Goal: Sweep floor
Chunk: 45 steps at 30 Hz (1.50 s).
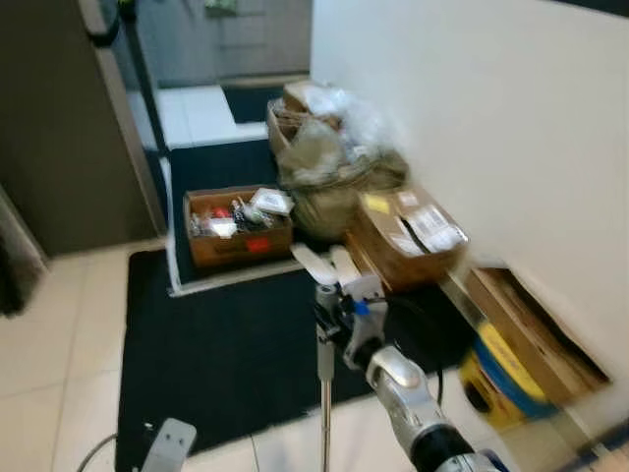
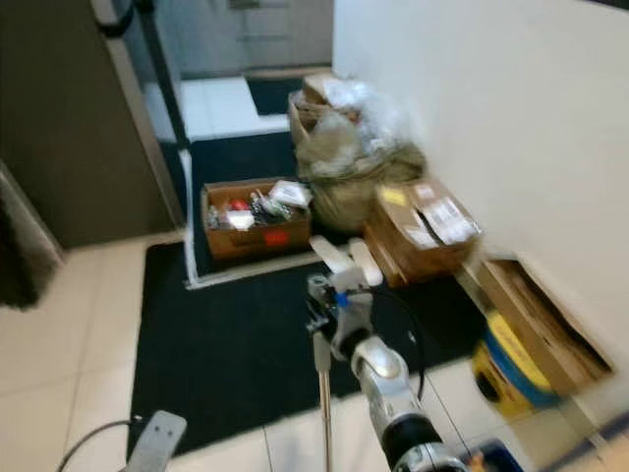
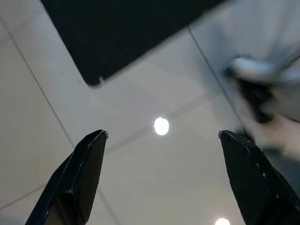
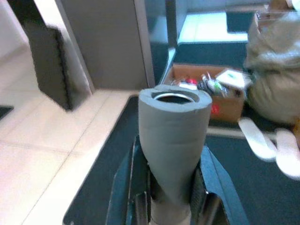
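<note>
Grey-padded broom handle sits clamped in the right claw.

The pole I hold runs off the bottom edge, so its end is hidden. The boxes and bags by the wall look blurry. My left arm is cut off too.

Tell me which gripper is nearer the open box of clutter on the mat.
Right. The right gripper grips the broom handle over the dark mat, just short of the box. The left gripper hangs open over pale floor tiles.
</note>
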Motion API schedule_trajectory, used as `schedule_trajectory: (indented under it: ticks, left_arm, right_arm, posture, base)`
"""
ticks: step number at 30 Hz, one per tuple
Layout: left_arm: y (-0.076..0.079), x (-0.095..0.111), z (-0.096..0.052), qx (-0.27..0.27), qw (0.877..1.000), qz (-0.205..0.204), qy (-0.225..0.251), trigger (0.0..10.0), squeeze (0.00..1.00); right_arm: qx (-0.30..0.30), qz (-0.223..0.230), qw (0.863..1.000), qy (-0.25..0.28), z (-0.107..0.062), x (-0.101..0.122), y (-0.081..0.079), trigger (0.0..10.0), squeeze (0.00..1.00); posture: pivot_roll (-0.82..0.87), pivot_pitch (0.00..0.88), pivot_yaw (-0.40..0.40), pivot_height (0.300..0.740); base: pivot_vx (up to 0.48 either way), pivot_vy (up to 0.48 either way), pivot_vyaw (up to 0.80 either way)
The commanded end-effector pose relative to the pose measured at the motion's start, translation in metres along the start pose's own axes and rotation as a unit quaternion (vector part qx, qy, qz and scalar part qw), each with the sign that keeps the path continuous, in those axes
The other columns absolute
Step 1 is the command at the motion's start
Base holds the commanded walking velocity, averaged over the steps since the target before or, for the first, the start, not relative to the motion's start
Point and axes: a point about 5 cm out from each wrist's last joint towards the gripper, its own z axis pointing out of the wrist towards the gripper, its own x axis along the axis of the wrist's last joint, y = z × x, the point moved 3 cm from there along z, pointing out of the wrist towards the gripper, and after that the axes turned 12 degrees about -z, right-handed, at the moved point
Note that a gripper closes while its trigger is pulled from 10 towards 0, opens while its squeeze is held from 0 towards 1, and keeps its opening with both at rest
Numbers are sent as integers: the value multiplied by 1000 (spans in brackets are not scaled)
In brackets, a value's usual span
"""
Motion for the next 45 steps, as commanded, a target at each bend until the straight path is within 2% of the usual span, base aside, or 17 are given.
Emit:
schedule_trajectory:
  ticks: [1,19,25,35,45]
  left_arm:
    - [-7,-10,-3,6,1000,3,-14,10000,0]
    - [-4,-18,-4,0,1000,7,-21,10000,0]
    - [-3,-19,-5,-2,1000,9,-22,10000,0]
    - [-2,-21,-5,-5,1000,11,-23,10000,0]
    - [0,-20,-5,-10,1000,17,-22,10000,0]
  right_arm:
    - [8,6,1000,25,7,12,-7,10000,0]
    - [4,38,998,44,9,16,-8,10000,0]
    - [13,42,996,75,11,28,-9,10000,0]
    - [19,55,993,99,13,37,-10,10000,0]
    - [13,68,992,101,15,40,-7,10000,0]
  posture:
    - [-22,0,-21,740]
    - [-11,0,-25,740]
    - [-9,0,-26,740]
    - [-6,0,-22,740]
    - [-4,0,-23,740]
  base:
    - [461,0,513]
    - [461,0,28]
    - [463,0,0]
    - [465,0,714]
    - [465,0,0]
